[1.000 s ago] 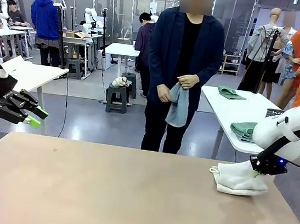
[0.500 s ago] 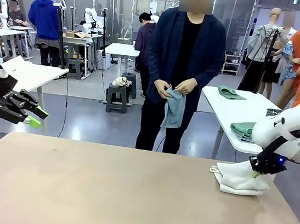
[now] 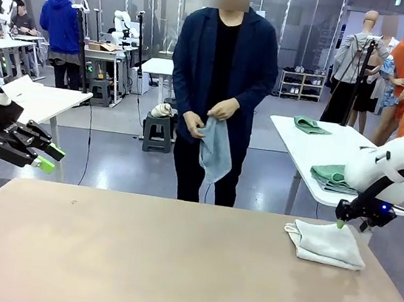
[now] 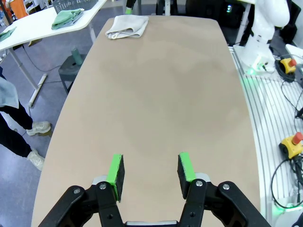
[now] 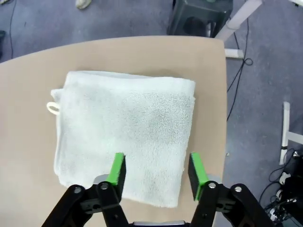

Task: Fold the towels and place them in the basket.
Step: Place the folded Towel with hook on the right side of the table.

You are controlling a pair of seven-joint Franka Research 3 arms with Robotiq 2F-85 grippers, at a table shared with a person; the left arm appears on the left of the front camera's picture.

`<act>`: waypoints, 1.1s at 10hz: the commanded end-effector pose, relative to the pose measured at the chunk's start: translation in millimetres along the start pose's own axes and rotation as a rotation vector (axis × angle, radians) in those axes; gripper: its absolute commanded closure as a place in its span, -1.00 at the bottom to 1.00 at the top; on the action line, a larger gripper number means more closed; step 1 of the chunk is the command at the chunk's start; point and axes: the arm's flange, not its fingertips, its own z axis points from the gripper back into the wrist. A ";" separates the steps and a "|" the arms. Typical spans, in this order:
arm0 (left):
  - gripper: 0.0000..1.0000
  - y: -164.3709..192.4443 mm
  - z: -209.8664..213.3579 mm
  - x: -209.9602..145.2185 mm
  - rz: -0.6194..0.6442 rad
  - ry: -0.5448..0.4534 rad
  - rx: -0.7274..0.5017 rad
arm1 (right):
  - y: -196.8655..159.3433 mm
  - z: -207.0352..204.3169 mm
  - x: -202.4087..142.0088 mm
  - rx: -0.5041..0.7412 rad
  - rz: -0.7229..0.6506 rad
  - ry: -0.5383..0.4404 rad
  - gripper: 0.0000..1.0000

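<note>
Right wrist view: the cream-white towel [image 5: 125, 135] is seen lying flat as a folded, nearly square packet at the far right corner of the tan table [image 5: 28, 85]. The sides are so close in length that no long axis can be told. Its corner loop [image 5: 53, 108] is turned towards the table's middle, and its stacked edges are seen on that same side. The terry pile is shown as soft and nubbly, with rounded folds. The right gripper [image 5: 156, 170] is held just above the towel, its green pads spread and nothing pinched between them.

In the front view the same towel [image 3: 326, 244] is seen with the right gripper [image 3: 343, 223] raised over its far edge. A second ago that gripper was pressed down and closed on the cloth, which was bunched up under it; now the cloth has been let go and lies flattened. The left gripper [image 3: 52, 159] is unchanged, held off the table's left side; in the left wrist view its jaws [image 4: 150, 172] are seen apart and empty. The person has shifted towards the robot's left, and a pale blue towel [image 3: 215, 149] is held hanging, limp and creased, from both hands [image 3: 224, 109].
</note>
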 end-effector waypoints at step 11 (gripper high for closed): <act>-0.17 -0.5 0.2 0.4 -0.006 -0.007 -0.001 | 142.2 317.6 -67.5 0.015 0.025 -0.065 -0.70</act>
